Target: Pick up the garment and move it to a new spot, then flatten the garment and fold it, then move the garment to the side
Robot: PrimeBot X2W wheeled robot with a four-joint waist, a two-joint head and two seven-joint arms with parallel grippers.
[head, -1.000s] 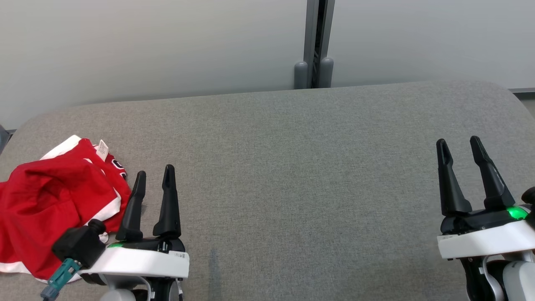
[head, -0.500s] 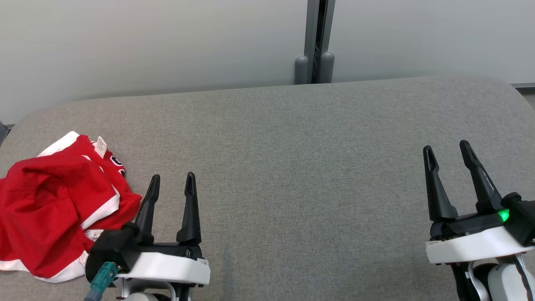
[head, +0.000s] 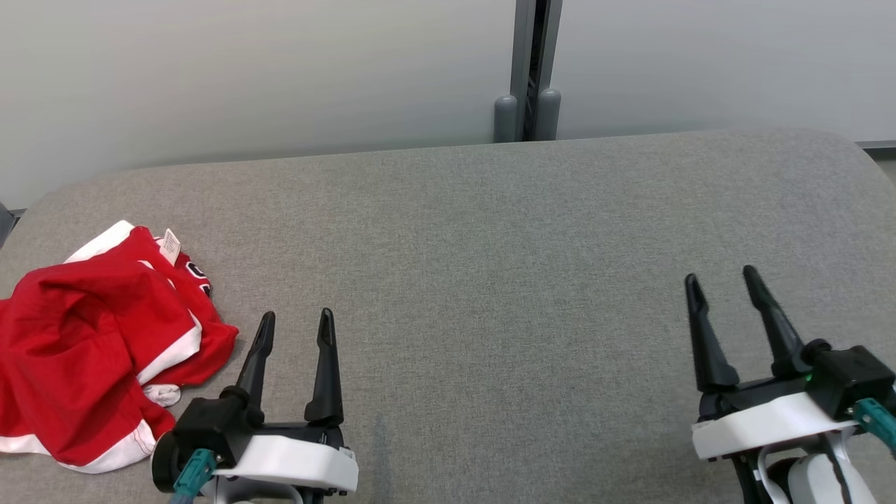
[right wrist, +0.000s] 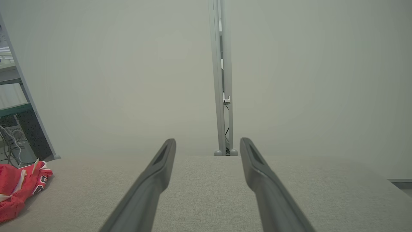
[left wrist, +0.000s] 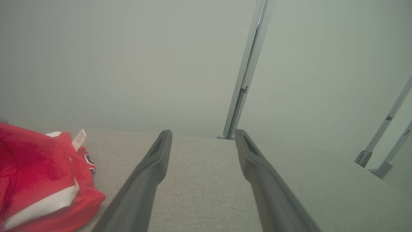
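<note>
My left gripper [head: 297,315]: fingers apart with nothing between them, over the table's [head: 490,231] near edge towards its left end, tips pointing at the table's far edge.
My right gripper [head: 721,274]: fingers apart as well and empty, over the table's near edge close to its right end.
Shirt [head: 91,336]: crumpled in a heap on the table's left end, red with white bands. It lies just beside my left gripper, and a thin strip of table shows between us.
Tag [head: 171,246]: small and white, standing up from the side of the heap that faces the table's far edge.
Lettering [head: 199,274]: a dark, white-outlined scrap beside the tag. Too little shows for me to read it.
Table: grey woven cover with rounded corners.
Post [head: 528,70]: grey upright just behind the table's far edge, about its middle, rising between two pale wall panels.
</note>
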